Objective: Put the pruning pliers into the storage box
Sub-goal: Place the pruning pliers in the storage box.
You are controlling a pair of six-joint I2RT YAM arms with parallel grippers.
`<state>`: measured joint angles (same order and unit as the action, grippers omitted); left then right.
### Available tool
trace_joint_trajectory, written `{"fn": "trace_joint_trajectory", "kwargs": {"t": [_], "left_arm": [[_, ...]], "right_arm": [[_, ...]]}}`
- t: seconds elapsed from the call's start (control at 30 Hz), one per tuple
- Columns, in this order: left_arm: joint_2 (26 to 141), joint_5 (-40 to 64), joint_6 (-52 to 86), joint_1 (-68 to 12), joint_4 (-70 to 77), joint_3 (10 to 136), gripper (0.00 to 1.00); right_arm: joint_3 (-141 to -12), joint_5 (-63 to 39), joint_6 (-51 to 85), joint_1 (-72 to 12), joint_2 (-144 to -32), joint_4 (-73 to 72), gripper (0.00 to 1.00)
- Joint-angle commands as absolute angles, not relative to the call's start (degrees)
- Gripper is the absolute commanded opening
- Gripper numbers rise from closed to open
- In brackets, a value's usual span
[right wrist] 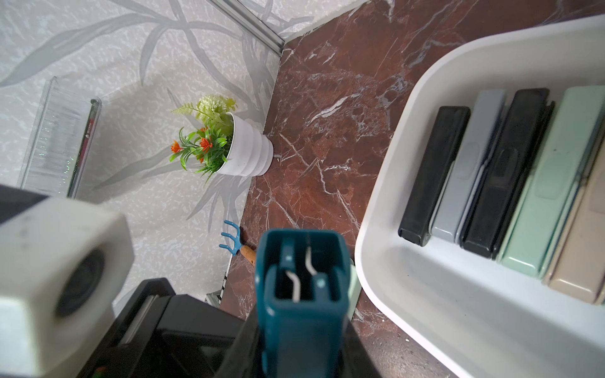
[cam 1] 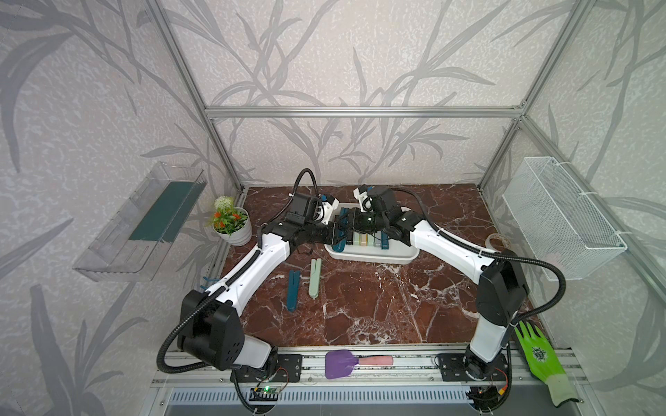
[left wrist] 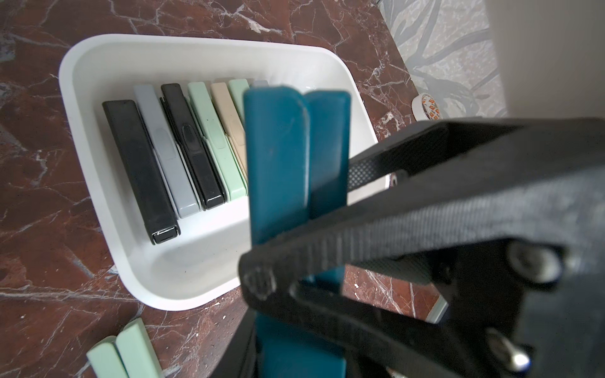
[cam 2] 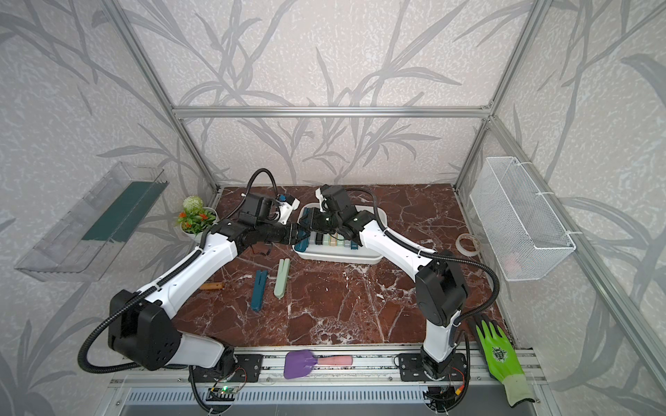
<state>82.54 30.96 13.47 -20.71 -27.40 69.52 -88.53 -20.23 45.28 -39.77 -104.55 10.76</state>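
Now left gripper (left wrist: pixel 304 225) and right gripper (right wrist: pixel 301 327) both clamp slim dark-teal pruning pliers (left wrist: pixel 278 147) (handover, apparently) at white plastic storage box (left wrist: pixel 183 261) rim; one must release.

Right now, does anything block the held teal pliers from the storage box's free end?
Nothing visible does. The dark teal pliers, in the left gripper, hang above the free end of the storage box, beside the black pliers ending the row.

No readable text, green glove (cam 1: pixel 537 354) emblem blurred, tape roll (left wrist: pixel 425 106) print illegible
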Motion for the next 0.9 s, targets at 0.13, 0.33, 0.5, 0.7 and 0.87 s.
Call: {"fn": "trace_joint_trajectory", "kwargs": {"t": [0.13,0.33,0.5,0.7,0.87], "left_arm": [[81.53,28.31,13.12,-20.57,-26.32,70.54,0.68],[79.88,26.55,12.92,-20.56,-26.72,69.72,0.87],[76.79,19.39,12.94,-20.22,-28.59,68.92,0.87],[73.75,11.93,14.01,-17.85,-28.7,65.92,0.87],[73.57,11.69,14.3,-16.05,-28.97,64.94,0.87]], "right_arm": [[-90.84,-17.71,42.13,-39.59,-105.26,15.24,0.1],[-93.2,-14.9,38.68,-36.8,-106.58,20.53,0.1],[-100.17,-9.31,27.49,-32.14,-108.1,33.84,0.09],[-106.56,-3.48,16.73,-25.16,-112.68,47.89,0.09],[-109.46,-3.01,13.38,-22.08,-118.38,52.14,0.13]]}}
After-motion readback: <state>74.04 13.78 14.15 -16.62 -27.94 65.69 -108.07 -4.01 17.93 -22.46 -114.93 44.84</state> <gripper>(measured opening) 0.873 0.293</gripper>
